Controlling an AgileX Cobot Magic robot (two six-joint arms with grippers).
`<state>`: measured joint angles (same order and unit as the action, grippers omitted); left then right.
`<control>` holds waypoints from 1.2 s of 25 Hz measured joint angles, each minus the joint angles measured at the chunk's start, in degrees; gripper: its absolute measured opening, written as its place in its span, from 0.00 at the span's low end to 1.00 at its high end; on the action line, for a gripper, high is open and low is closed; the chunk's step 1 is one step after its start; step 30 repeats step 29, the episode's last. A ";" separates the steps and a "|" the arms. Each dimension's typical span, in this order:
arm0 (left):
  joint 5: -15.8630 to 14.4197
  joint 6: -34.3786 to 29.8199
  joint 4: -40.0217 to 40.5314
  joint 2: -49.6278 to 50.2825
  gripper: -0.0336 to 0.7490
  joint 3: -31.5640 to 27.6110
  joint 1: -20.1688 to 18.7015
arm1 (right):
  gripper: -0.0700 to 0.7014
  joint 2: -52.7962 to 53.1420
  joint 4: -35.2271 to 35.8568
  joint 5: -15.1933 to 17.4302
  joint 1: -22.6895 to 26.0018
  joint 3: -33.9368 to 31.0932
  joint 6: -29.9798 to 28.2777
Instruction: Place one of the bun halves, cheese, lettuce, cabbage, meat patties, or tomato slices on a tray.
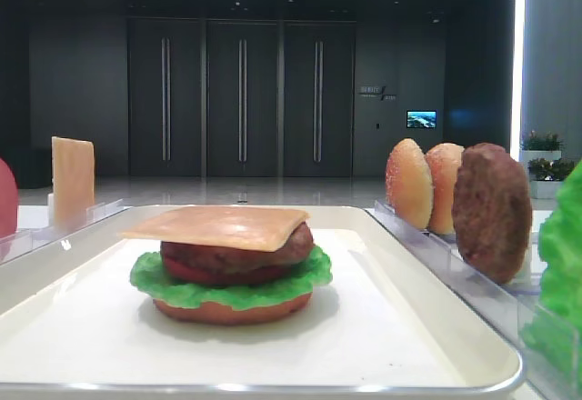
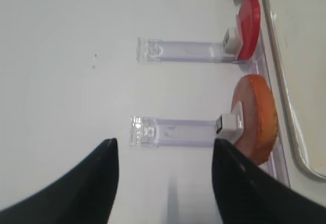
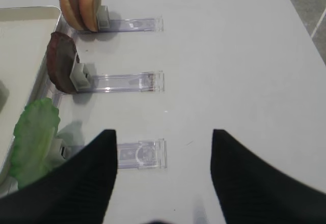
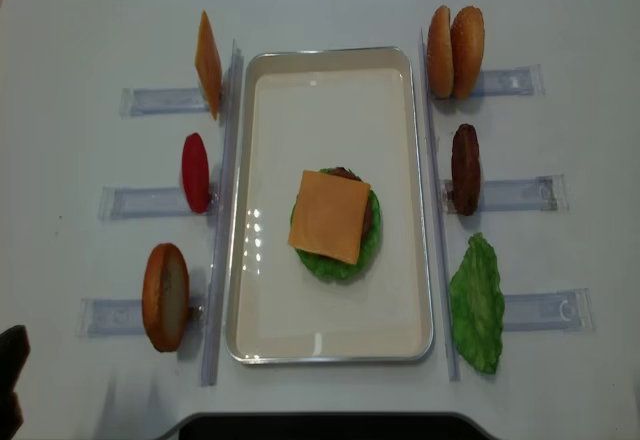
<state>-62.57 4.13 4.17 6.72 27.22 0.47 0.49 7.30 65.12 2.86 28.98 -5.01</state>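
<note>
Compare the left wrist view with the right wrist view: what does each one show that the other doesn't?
Only the left wrist view shows a red tomato slice and one orange bun half, each upright in a clear holder. Only the right wrist view shows two bun halves, a meat patty and lettuce. Both show open black gripper fingers at the bottom, the white table and an edge of the tray.

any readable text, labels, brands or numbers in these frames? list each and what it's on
Nothing legible in any view.
Wall sign behind the table, right of the dark doors: pale lettering, too small and blurred to read.
Small lit screen below it: shows a picture, no readable text.
Tray, cheese, bun halves and clear holders: no markings visible.
</note>
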 joint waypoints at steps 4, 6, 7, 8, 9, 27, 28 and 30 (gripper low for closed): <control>-0.86 -0.05 0.09 -6.98 0.61 0.00 0.00 | 0.60 0.00 0.00 0.00 0.00 0.00 0.00; -1.00 -0.29 0.21 -7.58 0.61 0.00 0.00 | 0.60 0.00 0.00 0.00 0.00 0.00 0.00; -1.00 -0.66 0.15 -7.58 0.61 0.00 0.00 | 0.60 0.00 0.00 0.00 0.00 0.00 0.00; -1.00 -0.93 0.15 -7.58 0.61 0.00 0.00 | 0.60 0.00 0.06 0.00 0.00 0.00 0.00; -1.00 -1.10 0.15 -7.58 0.61 0.00 0.00 | 0.60 0.00 0.06 0.00 0.00 0.00 0.00; -1.00 -1.28 0.15 -7.58 0.61 0.00 0.00 | 0.60 0.00 0.70 0.00 0.00 0.00 0.00; -1.00 -1.28 0.15 -7.58 0.61 0.00 0.00 | 0.60 0.00 0.89 0.00 0.00 0.00 0.00; -1.00 -1.28 0.15 -7.58 0.61 0.00 0.00 | 0.60 0.00 0.93 0.00 0.00 0.00 0.00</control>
